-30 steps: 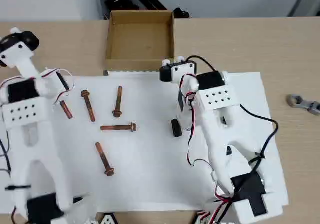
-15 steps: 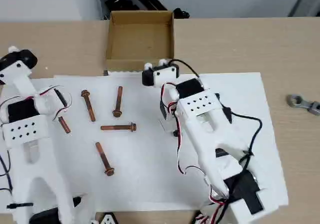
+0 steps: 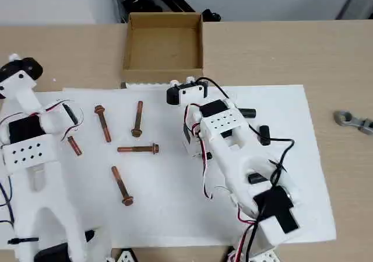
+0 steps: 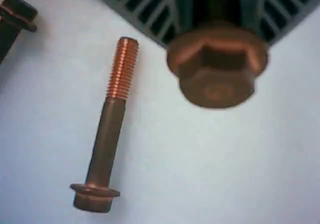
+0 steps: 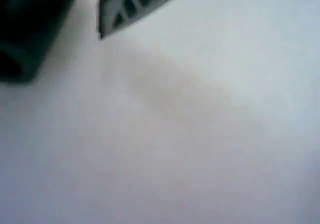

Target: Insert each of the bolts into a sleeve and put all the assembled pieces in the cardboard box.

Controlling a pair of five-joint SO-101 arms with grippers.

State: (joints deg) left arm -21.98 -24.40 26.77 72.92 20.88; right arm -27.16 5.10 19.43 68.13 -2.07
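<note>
Near edge, 7 o'clock side of the white sheet: the left arm. Its hand is clamped on one bolt, head turned back toward the wrist camera and the shank hidden behind the head. Judgement: this bolt is held out as the part waiting for a sleeve.

Just to 3 o'clock of that hand: four loose bolts lie flat on the sheet. They are well apart from one another, so each leaves room for a grip.

Mid-sheet: the right arm runs on a slant from 5 o'clock toward 11. Its hand sits low over the sheet. A dark tube, likely a sleeve, is just beside it. Whether this hand is wide or narrow I cannot tell. Judgement: it is placed to take that sleeve and present it to the held bolt.

At 3 o'clock of the right arm's wrist: two spare sleeves lie on the sheet.

Far side, 12 o'clock: the cardboard box stands on the counter just beyond the sheet. It is open-topped with a bare floor. No piece is assembled yet, so the task is at an early stage.
</note>
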